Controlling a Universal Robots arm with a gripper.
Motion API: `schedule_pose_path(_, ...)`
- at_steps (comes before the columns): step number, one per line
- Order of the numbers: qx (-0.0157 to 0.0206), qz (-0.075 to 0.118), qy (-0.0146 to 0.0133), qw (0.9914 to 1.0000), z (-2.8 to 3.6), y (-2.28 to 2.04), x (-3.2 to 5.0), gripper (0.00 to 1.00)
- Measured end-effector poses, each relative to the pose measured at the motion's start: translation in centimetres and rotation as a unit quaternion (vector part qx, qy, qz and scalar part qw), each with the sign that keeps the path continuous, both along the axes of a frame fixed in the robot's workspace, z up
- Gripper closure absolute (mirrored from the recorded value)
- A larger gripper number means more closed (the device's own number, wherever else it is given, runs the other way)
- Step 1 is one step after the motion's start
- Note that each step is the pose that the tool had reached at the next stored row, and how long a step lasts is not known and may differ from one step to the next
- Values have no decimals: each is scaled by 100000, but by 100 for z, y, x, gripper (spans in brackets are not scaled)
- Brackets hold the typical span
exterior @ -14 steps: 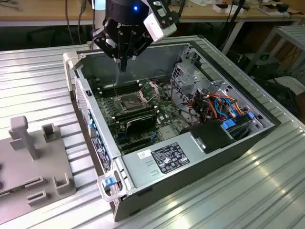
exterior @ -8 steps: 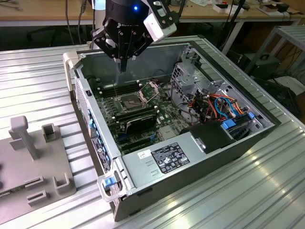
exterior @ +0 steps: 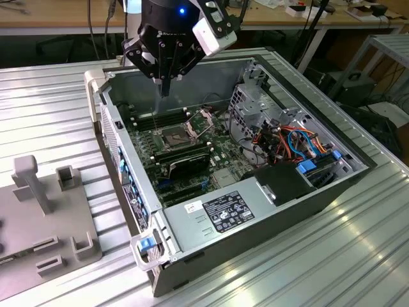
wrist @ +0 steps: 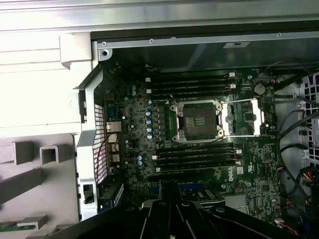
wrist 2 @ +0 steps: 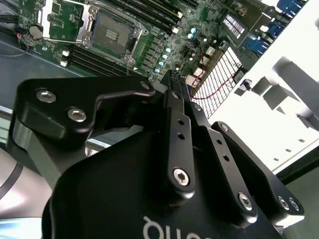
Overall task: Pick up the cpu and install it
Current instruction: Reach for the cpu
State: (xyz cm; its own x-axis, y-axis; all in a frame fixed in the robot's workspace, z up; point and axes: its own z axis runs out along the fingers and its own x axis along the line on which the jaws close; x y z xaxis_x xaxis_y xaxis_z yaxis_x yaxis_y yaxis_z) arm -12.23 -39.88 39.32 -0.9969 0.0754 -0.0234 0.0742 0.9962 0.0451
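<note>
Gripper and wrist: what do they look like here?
The gripper is matte black, built from jointed bars fastened with silver screws, with white lettering on its body in the second wrist view. In the exterior view a white boxy housing sits beside the wrist, and a blue light glows above.

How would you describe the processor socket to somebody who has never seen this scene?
Find the open computer case, then the green motherboard on its floor. Between two banks of long black memory sticks sits the socket. It alone is square and metal-framed, with its hinged frame swung open beside it.
</note>
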Motion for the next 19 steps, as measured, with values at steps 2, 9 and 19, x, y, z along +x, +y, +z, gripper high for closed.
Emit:
schedule_pose_path(2,-1,-4,5,100000,0,0,-10,89)
schedule_pose_path(9,-2,2,4,100000,0,0,-73,89)
schedule_pose_path(19,-2,4,3,100000,0,0,-108,89)
